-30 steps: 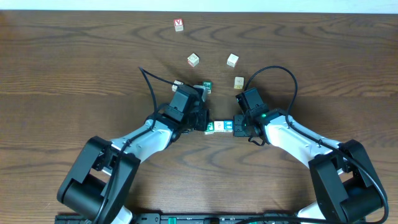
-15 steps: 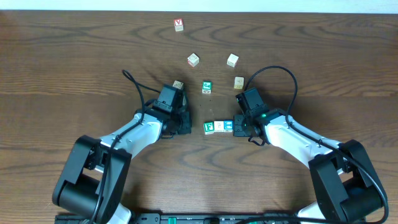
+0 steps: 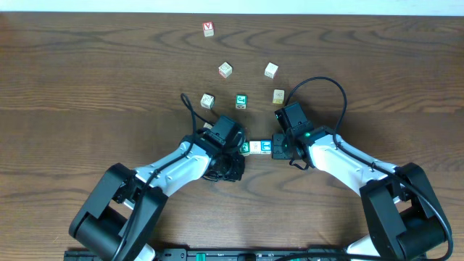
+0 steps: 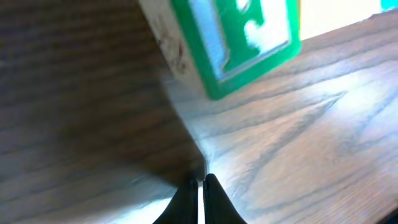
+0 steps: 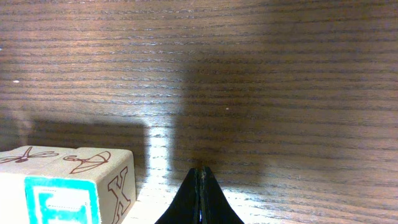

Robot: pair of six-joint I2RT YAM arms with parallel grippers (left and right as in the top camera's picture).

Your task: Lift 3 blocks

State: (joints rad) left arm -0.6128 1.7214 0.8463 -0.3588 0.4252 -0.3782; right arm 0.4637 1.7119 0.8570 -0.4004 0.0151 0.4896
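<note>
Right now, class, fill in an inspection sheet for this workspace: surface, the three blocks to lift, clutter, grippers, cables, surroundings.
Surface: dark wooden table, grain visible.
Job's things: green block, cream block and blue block in one row on the table.
Clutter: six loose cubes farther back, among them a red-lettered cube and a second green cube.
Grippers: left gripper shut, at the row's green end; right gripper shut, at the blue end; nothing between either's fingers.
Cables: left cable loop and right cable loop, both black, arching off the arms.
Surroundings: pale strip beyond the table's far edge.
</note>
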